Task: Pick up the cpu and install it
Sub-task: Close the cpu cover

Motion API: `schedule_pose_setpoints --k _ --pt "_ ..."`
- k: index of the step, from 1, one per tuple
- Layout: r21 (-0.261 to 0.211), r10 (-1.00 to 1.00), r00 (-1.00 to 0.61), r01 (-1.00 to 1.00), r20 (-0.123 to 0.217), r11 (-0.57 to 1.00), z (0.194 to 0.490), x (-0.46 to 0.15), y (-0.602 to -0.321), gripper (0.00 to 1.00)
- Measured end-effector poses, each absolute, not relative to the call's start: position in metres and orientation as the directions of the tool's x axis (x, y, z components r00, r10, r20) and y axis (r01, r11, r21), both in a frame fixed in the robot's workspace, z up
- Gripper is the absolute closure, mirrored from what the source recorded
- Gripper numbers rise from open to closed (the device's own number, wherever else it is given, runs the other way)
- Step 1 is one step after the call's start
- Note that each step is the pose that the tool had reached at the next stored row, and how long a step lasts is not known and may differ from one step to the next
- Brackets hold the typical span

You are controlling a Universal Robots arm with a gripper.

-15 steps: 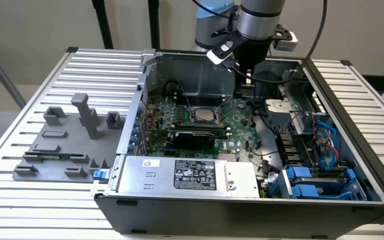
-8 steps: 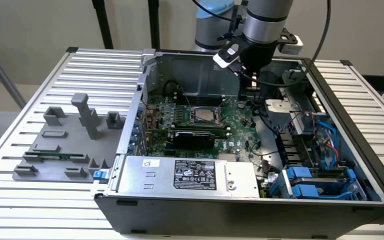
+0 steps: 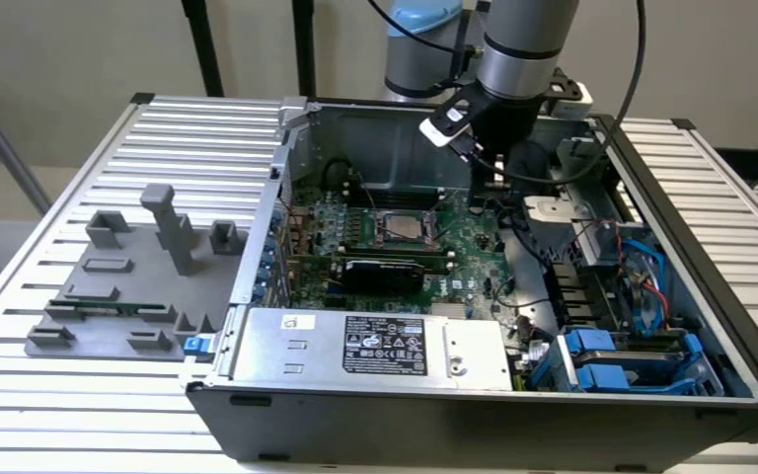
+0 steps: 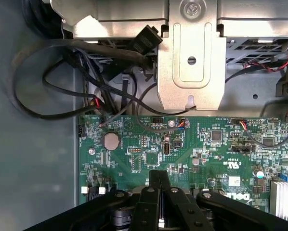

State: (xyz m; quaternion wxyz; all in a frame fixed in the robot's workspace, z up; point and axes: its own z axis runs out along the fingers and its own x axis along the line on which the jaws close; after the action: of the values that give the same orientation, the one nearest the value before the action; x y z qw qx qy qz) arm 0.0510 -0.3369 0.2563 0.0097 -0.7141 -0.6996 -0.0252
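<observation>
1. The cpu sat at the centre of the exterior view as a silvery-beige square inside the black socket frame on the motherboard. I judged it already placed. I couldn't tell whether it lay fully flat or whether the frame was latched.
2. Risk a: if the chip was tilted or off its key, any downward push would bend the socket pins. I had no close look to rule that out.
3. Risk b: the gripper hung low over the board edge, near a coin cell and small connectors. Drifting down or sideways from there could clip them.
4. Risk c: loose black cables looped just beside the board, under the metal bracket. A sideways swing could snag them.
5. Pincer: in the wrist view the fingers were pressed together, with nothing visible between them.
6. Arm: it came down near-vertical from the top of the exterior view into the open case. The tool end was up and to the exterior view's right of the cpu, apart from it and not touching it.
7. Further out, the grey fixture sat on the slatted table at the exterior view's left, well apart from the arm.
</observation>
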Motion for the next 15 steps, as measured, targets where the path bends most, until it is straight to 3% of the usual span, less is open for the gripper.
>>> schedule_pose_setpoints --k 6,15 --pt "0.008 0.999 0.018 1.000 0.051 -0.018 0.2512 0.0497 -0.3370 0.89" --pt "-0.074 0.998 0.007 0.997 0.056 -0.003 0.2508 0.0431 -0.3369 0.89"
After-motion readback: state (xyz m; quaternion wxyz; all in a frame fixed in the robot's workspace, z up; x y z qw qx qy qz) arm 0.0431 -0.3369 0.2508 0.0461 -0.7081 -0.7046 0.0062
